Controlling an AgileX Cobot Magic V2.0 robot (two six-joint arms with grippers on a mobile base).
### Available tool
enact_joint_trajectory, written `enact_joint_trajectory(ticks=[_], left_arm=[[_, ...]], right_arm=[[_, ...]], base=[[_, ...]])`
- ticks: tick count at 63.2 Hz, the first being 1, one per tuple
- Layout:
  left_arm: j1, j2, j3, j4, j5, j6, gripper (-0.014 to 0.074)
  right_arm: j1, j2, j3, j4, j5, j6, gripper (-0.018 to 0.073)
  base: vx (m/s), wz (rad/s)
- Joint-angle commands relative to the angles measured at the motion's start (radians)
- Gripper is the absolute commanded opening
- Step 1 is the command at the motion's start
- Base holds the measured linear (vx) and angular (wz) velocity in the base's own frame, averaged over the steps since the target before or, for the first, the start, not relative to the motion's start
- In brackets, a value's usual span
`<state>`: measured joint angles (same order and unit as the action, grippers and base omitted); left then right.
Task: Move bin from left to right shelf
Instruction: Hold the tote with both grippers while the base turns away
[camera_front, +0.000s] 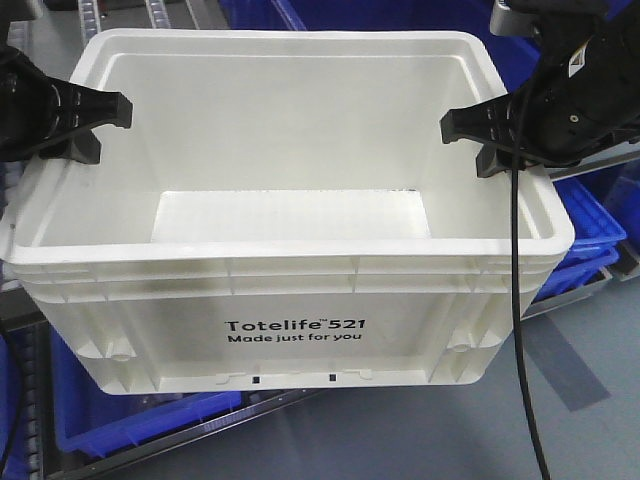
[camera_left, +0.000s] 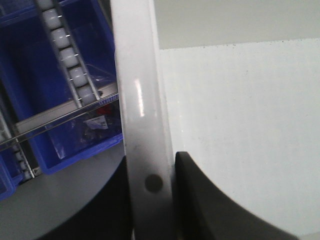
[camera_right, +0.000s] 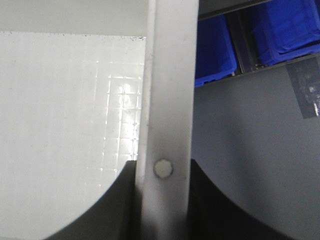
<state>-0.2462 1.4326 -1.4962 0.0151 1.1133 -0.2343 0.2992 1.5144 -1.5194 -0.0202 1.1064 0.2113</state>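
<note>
This is a warehouse or stockroom aisle with flow racking. On the outer side of the left claw (camera_left: 151, 172), a roller track (camera_left: 67, 60) of white wheels in a metal rail runs over blue bins (camera_left: 75, 137). Beyond the right claw's (camera_right: 162, 172) outer side, further blue crates (camera_right: 287, 27) stand in a rack above a bare grey floor (camera_right: 240, 165) bearing a dark tape patch (camera_right: 306, 87). Both claws clamp a white tote (camera_front: 290, 265), a printed storage crate.

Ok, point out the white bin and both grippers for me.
bin (camera_front: 290, 285): front-facing view, on its front wall above the lettering.
left gripper (camera_front: 98, 128): front-facing view, between its fingertips at the left rim.
right gripper (camera_front: 472, 142): front-facing view, between its fingertips at the right rim.
</note>
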Motion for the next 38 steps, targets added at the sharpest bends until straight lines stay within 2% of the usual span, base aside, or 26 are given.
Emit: enact_joint_trajectory(ticks=[1, 38], left_arm=[[0.003, -0.050, -0.033, 0.030, -0.079, 0.017, 0.0111], [0.003, -0.050, -0.033, 0.030, -0.079, 0.017, 0.0111]], right_arm=[[-0.013, -0.055, -0.037, -0.054, -0.097, -0.006, 0.0061], [-0.013, -0.055, -0.037, -0.054, -0.097, -0.006, 0.0061]], base=[[-0.06, -0.48], [-0.07, -0.51]])
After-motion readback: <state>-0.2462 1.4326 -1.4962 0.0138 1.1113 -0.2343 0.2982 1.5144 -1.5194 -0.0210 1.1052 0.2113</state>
